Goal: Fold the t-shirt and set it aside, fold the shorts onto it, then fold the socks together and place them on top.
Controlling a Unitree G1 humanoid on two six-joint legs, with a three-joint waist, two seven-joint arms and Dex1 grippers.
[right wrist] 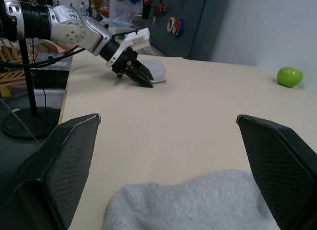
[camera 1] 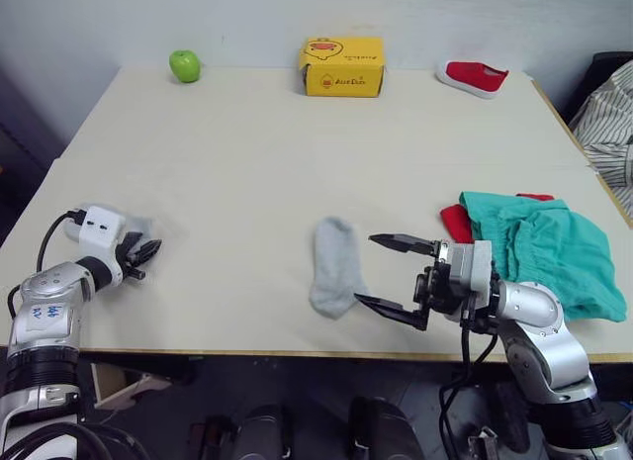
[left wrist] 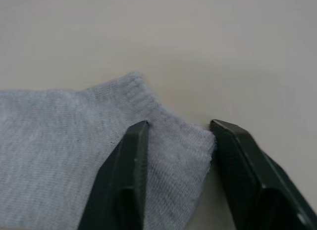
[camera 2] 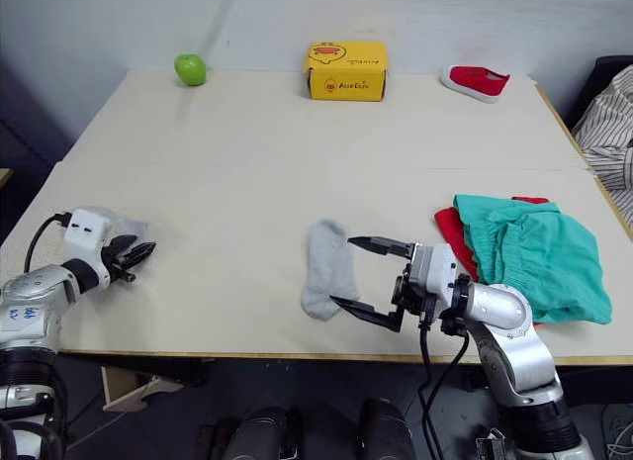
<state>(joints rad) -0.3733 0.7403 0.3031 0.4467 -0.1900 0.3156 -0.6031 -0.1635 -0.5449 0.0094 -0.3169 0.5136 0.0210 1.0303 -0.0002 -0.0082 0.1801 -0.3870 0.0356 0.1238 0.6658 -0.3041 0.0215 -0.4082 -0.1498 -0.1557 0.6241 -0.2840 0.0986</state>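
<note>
**Two socks apart, one by each gripper**

One grey sock (camera 1: 334,266) lies flat on the desk (camera 1: 297,153), near the middle of the front edge. The right gripper (camera 1: 393,274) sits just beside it, on the side toward the right edge. Its two black fingers are spread wide and hold nothing. In the right wrist view the sock's end lies between the wide fingers but does not touch them.

The other grey sock (left wrist: 74,156) lies near the front left corner of the desk. The left gripper (left wrist: 178,141) is right at it. One finger rests on the cloth and the other finger is just past the sock's edge, on the bare desk. The fingers have a small gap between them and a bit of the sock's edge is in that gap. I cannot tell if they are pinching it yet.

The teal shorts (camera 1: 542,247) lie in a folded heap near the right edge of the desk. They lie on top of the red t-shirt (camera 1: 456,223), which peeks out from under them.

Along the back edge of the desk sit a green apple (camera 1: 185,65), a yellow box (camera 1: 342,66) and a small red shoe (camera 1: 473,78).
</note>
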